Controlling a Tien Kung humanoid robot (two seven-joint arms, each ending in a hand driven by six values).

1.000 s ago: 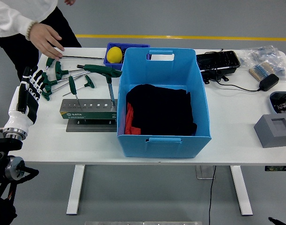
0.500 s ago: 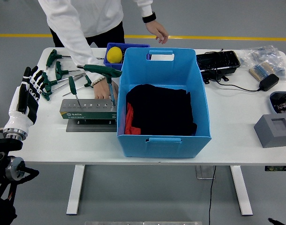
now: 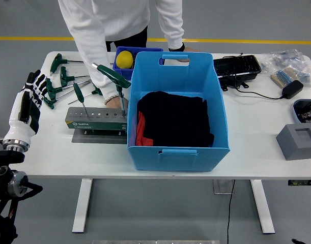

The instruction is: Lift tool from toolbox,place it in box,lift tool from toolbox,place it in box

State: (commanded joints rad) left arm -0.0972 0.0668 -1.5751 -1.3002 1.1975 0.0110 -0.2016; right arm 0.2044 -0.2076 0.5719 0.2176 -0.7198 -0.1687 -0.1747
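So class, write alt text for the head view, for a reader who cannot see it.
A person leans over a white table, one hand by the grey tool holder with green T-handle tools, the other behind a big blue box holding dark cloth. The robot's left hand hovers open at the table's left edge.

A workshop: yellow floor line, white table with T-handle wrenches.
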